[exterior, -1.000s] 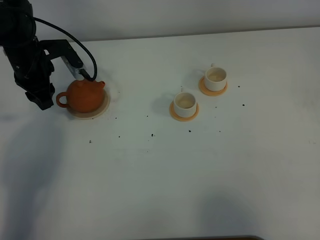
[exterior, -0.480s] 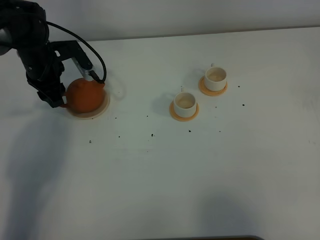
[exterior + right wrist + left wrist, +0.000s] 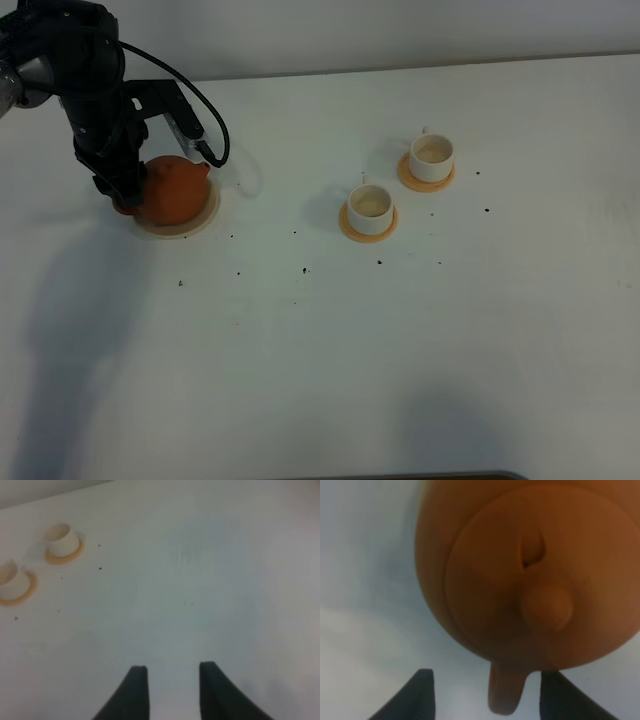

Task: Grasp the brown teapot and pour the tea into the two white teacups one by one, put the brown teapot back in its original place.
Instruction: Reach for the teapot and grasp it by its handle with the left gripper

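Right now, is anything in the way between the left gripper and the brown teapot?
Nothing visible is. The open left gripper sits right at the brown teapot, with the teapot's handle between its jaws.

A black robot arm (image 3: 95,115) fills the upper left of the overhead view. It is built of chunky matte segments with rounded joints. A paler grey patch (image 3: 12,85) shows on it at the far left edge. A boxy black bracket (image 3: 160,100) juts from its right side. A thin black cable (image 3: 203,103) arcs out from the arm and loops down past the bracket.

In the left wrist view, two dark, blurred left fingers (image 3: 420,695) show at the bottom edge, each tapering to a blunt tip.

In the right wrist view, two right fingers (image 3: 132,692) of the same dark colour sit at the bottom centre, narrow at the tips and widening outward toward the frame's edge.
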Motion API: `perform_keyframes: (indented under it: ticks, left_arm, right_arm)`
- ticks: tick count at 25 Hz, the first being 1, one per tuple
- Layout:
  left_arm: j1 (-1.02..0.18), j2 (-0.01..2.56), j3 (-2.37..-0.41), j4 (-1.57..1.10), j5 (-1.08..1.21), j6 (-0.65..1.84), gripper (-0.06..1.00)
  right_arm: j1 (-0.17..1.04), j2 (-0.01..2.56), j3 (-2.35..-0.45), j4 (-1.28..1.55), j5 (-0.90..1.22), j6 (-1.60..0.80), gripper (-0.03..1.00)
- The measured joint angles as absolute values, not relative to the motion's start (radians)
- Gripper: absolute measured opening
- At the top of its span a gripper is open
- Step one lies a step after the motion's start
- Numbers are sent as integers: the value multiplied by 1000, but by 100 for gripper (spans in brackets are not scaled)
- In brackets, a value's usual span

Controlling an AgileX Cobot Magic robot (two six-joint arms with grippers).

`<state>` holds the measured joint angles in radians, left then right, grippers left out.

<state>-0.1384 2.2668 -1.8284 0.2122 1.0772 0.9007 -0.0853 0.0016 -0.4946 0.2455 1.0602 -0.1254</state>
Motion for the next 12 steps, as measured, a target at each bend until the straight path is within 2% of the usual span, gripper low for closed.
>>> perform_keyframes:
  ticks: [5, 12]
  left_arm:
    - [-138, 2273, -1828, 212, 1082, 933, 44]
    - [-138, 2274, -1828, 208, 1076, 992, 31]
  right_arm:
    - [-85, 2, -495, 245, 1060, -125, 24]
    - [-85, 2, -495, 245, 1060, -125, 24]
